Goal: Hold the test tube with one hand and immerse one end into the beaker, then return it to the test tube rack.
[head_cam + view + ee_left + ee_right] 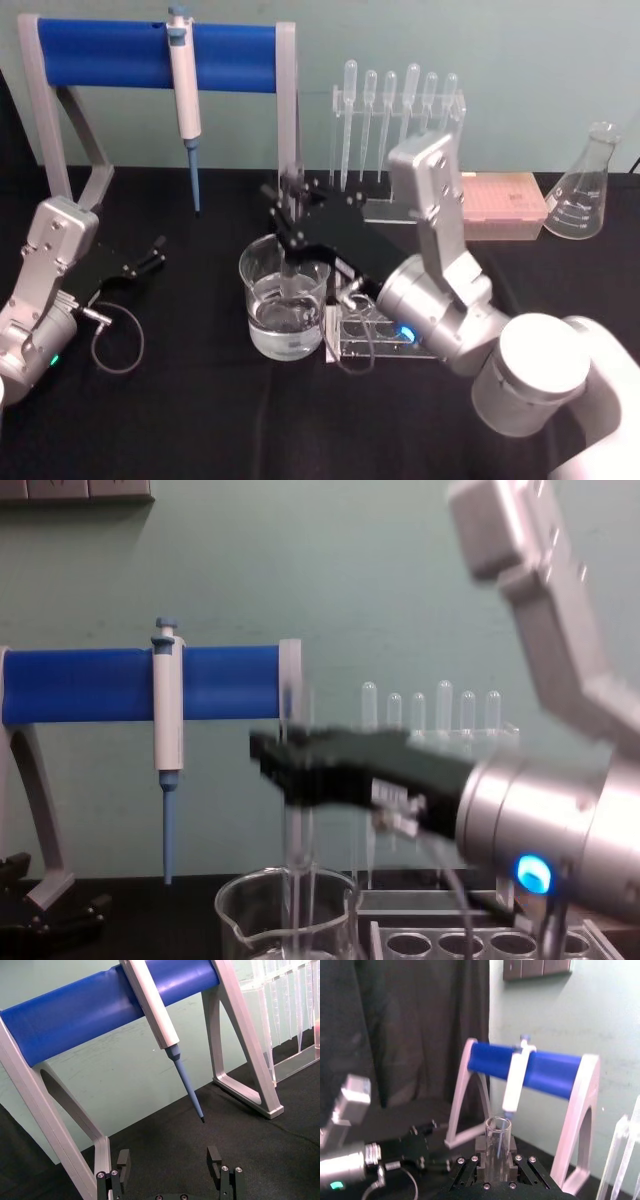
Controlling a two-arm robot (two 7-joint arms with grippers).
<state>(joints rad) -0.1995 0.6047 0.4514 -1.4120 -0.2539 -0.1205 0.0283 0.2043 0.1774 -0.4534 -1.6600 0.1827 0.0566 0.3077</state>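
My right gripper [290, 222] is shut on the test tube [296, 268] and holds it upright over the beaker [262, 318], which has clear liquid in it. From the chest view the test tube [297, 845] drops from the right gripper [290, 765] past the rim of the beaker [240, 910]; I cannot tell whether its tip touches the liquid. In the right wrist view the tube's open rim [498, 1125] stands up between the black fingers [480, 1146]. My left gripper [140, 262] rests open at the table's left, its fingers [123, 1160] apart with nothing between them.
A white-and-blue pipettor [185, 90] hangs on a blue-barred stand [110, 52] at the back left. Behind the beaker a rack of plastic pipettes [395, 110] stands. A clear rack with holes [360, 335] sits right of the beaker, with a pink box [505, 205] and a flask [585, 185] at the far right.
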